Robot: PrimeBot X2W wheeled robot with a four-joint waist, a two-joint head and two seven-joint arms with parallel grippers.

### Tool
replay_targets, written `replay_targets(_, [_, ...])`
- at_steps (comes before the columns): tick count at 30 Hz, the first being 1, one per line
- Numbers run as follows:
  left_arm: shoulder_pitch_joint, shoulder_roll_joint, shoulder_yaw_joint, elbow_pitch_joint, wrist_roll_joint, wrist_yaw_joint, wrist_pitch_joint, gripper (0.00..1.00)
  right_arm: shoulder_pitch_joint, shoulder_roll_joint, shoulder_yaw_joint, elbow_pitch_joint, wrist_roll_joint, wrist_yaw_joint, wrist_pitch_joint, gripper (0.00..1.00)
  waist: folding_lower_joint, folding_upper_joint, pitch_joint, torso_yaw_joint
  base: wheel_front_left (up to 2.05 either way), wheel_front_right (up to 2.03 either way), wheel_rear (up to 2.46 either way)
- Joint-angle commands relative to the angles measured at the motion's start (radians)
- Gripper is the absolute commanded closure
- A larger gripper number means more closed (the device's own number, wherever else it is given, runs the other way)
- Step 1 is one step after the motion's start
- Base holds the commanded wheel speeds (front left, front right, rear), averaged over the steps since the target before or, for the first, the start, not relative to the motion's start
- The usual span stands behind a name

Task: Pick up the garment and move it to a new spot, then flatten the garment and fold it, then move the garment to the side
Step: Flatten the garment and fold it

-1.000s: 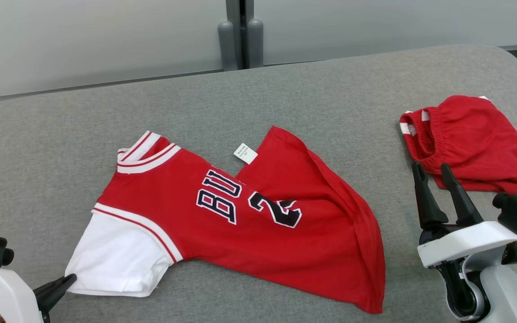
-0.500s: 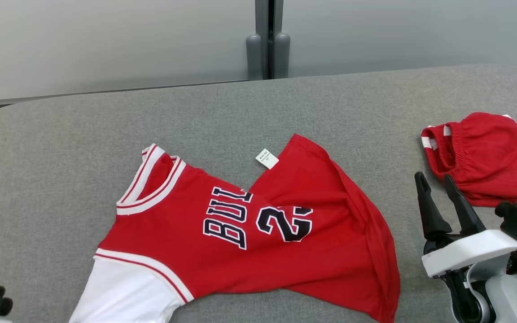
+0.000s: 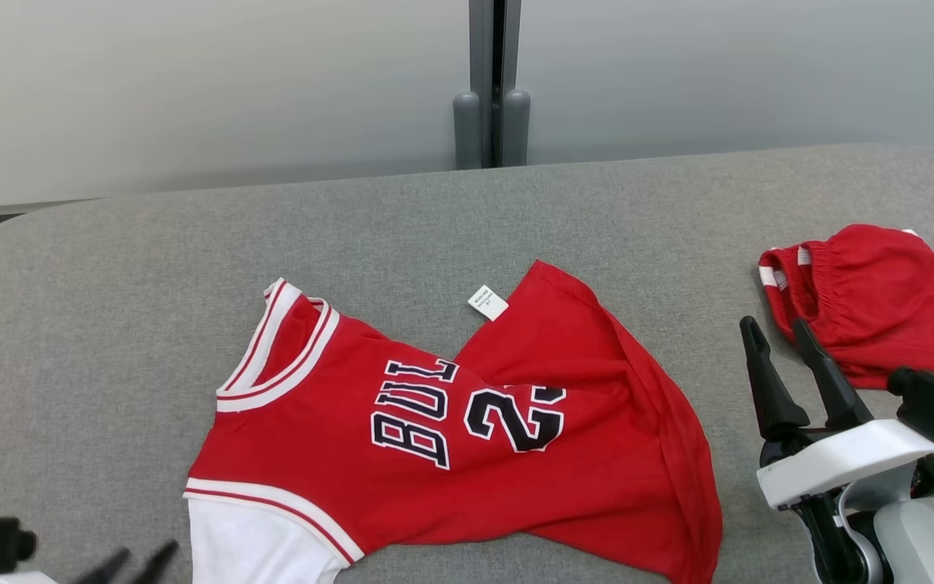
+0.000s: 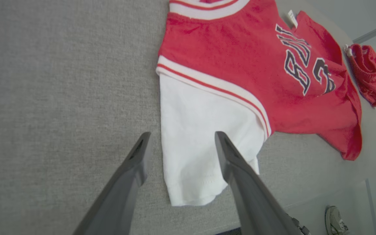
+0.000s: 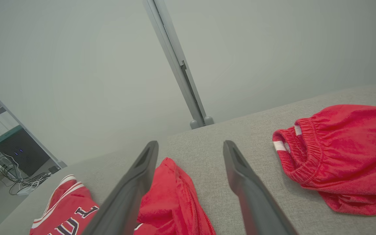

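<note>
The garment [image 3: 597,389] is a red jersey with dark lettering and a white sleeve [image 4: 194,137]. It lies partly folded over itself on the grey table [image 3: 110,324], its hem toward the right. My left gripper [image 3: 147,551] is open at the lower left, just beside the sleeve. In the left wrist view the left gripper [image 4: 182,135] hovers with its fingers either side of the sleeve's left edge, holding nothing. My right gripper [image 3: 773,324] stands open and empty, to the right of the jersey [image 5: 171,192].
A bunched pair of red shorts [image 3: 880,300] lies at the table's right end, just beyond the right gripper [image 5: 190,143]. A grey post [image 3: 491,122] and pale wall stand behind the table. The table's near edge and a shoe [image 4: 335,222] on the floor appear beyond the sleeve.
My left gripper was shut on the white sleeve's corner; it is now open and the sleeve lies loose. More of the lettering now shows. The head camera has shifted; the right arm has moved slightly.
</note>
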Motion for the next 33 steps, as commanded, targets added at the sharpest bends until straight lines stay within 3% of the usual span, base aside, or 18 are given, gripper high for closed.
replay_targets(1, [-0.013,0.008,0.013,0.012,0.017,0.008,-0.023,0.0,0.003,-0.002,0.0,-0.006,-0.009,0.0,-0.009,0.0,0.0,0.0,-0.007,0.002,0.0,0.0,0.0])
replay_targets(7, [-0.04,-0.022,0.13,0.043,0.138,0.081,-0.107,0.0,-0.018,0.004,0.012,-0.03,-0.015,0.0,-0.044,0.0,0.0,0.0,-0.037,0.004,0.0,0.0,0.0])
replay_targets(9, [-0.038,-0.049,0.225,0.042,0.202,0.11,-0.109,0.0,-0.026,0.012,0.014,-0.036,-0.023,0.0,-0.065,0.0,0.0,0.0,-0.044,0.006,0.0,0.0,0.0])
replay_targets(14, [0.047,-0.17,0.491,0.021,0.412,0.17,-0.109,0.0,-0.04,0.036,0.015,-0.057,-0.05,0.0,-0.115,0.0,0.0,0.0,-0.064,0.005,0.0,0.0,0.0])
replay_targets(18, [0.148,-0.269,0.664,-0.003,0.58,0.193,-0.109,0.0,-0.032,0.048,0.004,-0.058,-0.081,0.0,-0.136,0.0,0.0,0.0,-0.076,-0.001,0.0,0.0,0.0])
replay_targets(28, [0.313,-0.479,0.833,-0.001,0.875,0.172,-0.11,0.0,0.059,0.067,-0.034,-0.026,-0.13,0.0,-0.159,0.0,0.0,0.0,-0.079,-0.012,0.0,0.0,0.0])
replay_targets(33, [0.331,-0.521,0.861,0.022,0.933,0.138,-0.11,0.0,0.055,0.067,-0.032,-0.026,-0.145,0.0,-0.161,0.0,0.0,0.0,-0.076,-0.018,0.0,0.0,0.0])
